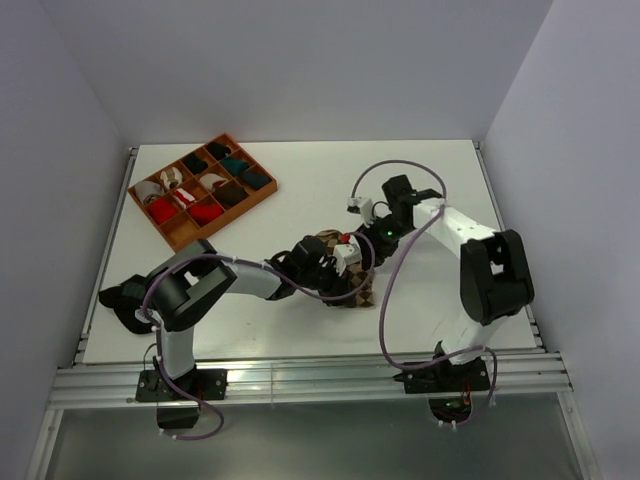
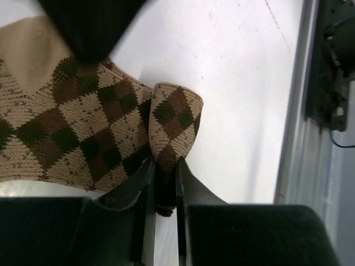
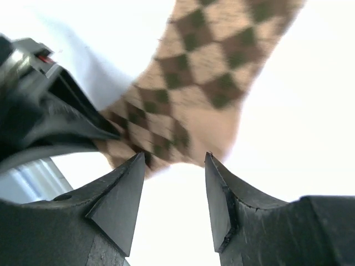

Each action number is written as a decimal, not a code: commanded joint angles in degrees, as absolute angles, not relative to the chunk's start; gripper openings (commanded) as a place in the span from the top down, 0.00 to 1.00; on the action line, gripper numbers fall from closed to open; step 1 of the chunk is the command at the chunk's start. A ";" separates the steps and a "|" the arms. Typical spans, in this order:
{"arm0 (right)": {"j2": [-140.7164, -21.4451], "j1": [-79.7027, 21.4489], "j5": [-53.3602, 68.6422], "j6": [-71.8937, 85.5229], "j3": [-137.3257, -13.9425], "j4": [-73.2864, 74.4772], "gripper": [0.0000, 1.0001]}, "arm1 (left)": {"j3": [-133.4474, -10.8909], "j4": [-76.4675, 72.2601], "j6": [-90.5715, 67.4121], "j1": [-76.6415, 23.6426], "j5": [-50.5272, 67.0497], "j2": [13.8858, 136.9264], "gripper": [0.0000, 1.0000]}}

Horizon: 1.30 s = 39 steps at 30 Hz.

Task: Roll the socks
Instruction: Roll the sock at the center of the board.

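While my left gripper (image 2: 165, 166) pinches a fold of the tan-and-brown argyle fabric sock (image 2: 83, 133) and my right gripper (image 3: 175, 166) stands spread, empty, I judge the rolling barely begun.

A white table (image 1: 300, 190) fills the middle of the frame. At upper left sits an orange divided tray (image 1: 186, 238), turned at an angle, its compartments holding sock rolls in black, teal, red, white and brown. 2 arms rise from a metal rail (image 1: 320, 380) along the bottom. At centre frame lies the argyle sock (image 1: 358, 290), bunched up. The left gripper (image 1: 318, 262) reaches in from lower left and covers part of it. The right gripper (image 1: 368, 235) points at it from upper right. A purple cable (image 1: 385, 300) loops down beside the sock.
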State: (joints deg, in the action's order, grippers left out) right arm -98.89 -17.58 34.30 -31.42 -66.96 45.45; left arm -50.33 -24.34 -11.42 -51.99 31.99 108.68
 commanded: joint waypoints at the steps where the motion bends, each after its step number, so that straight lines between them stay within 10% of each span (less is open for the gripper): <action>1: -91.25 -14.86 32.69 -29.53 -63.99 39.03 0.45 | -49.04 -15.82 -15.98 -50.89 36.29 111.09 1.00; 19: -65.32 -12.74 35.86 -45.86 -43.96 33.31 0.40 | -55.10 -19.95 -46.29 -43.07 54.75 119.09 1.00; 39: -57.48 -40.69 20.75 -51.68 -23.39 11.08 0.33 | -59.41 -6.59 -54.58 -40.69 53.88 122.43 1.00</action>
State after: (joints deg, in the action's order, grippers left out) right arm -57.14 -37.69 24.27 -50.06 -25.61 17.87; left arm -59.18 -10.17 -54.06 -40.93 56.16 120.44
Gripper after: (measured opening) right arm 0.670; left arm 0.183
